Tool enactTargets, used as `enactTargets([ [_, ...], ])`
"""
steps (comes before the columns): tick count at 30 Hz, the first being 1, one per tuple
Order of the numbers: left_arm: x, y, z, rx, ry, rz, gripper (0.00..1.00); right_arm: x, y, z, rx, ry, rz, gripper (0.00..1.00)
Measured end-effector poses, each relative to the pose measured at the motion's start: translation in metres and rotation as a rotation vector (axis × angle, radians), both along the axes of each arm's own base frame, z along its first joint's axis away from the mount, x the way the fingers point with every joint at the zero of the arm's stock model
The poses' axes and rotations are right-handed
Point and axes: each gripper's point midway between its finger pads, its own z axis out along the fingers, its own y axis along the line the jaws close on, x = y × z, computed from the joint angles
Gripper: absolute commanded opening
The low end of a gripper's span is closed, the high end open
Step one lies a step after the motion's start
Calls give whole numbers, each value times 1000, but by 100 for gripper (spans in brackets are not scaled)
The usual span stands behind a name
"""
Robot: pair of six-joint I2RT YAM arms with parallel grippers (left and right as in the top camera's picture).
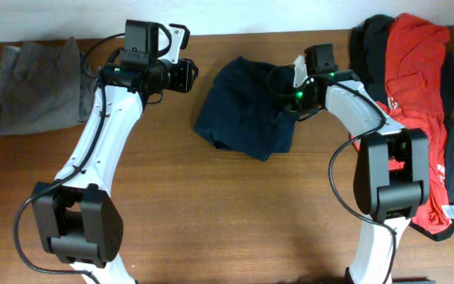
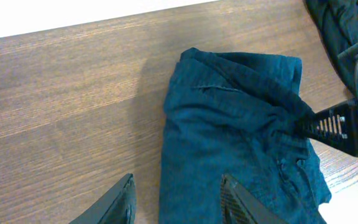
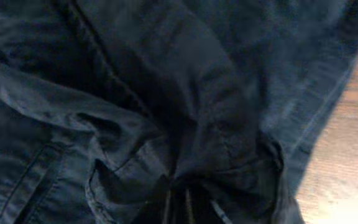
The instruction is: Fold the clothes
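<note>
Overhead view: grey shorts (image 1: 38,83) are lying flat at the far left of the table (image 1: 211,213).
Left gripper (image 2: 176,180): fingers are standing apart and empty, hanging over the left edge of the navy shorts (image 2: 241,124).
Navy shorts: lying crumpled at table centre.
Right gripper (image 2: 303,124): jaws are clamping a bunched fold of the navy shorts.
Far right: red T-shirt (image 1: 416,79) is lying over black garments (image 1: 373,39).
</note>
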Motion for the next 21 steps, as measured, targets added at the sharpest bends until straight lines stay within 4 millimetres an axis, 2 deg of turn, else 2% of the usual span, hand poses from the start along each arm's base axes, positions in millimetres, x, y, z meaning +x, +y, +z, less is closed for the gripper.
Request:
enactTargets([
  [7, -1, 0, 0, 1, 3, 0, 44, 2, 4, 7, -2, -7, 8, 4],
  [10, -1, 0, -1, 1, 3, 0, 44, 16, 6, 32, 1, -56, 16, 4],
  [14, -1, 0, -1, 1, 3, 0, 44, 57, 7, 87, -9, -245, 19, 4],
  [16, -1, 0, 0, 1, 3, 0, 44, 73, 3, 101, -34, -326, 0, 4],
  [18, -1, 0, -1, 1, 4, 0, 44, 79, 0, 104, -54, -358, -6, 4],
  [19, -1, 0, -1, 1, 4, 0, 44, 86, -1, 106, -65, -391, -6, 15],
  [20, -1, 0, 0, 1, 3, 1, 44, 93, -2, 104, -74, -413, -10, 43],
  [21, -1, 0, -1, 1, 6, 0, 44, 98, -3, 100, -86, -426, -11, 77],
])
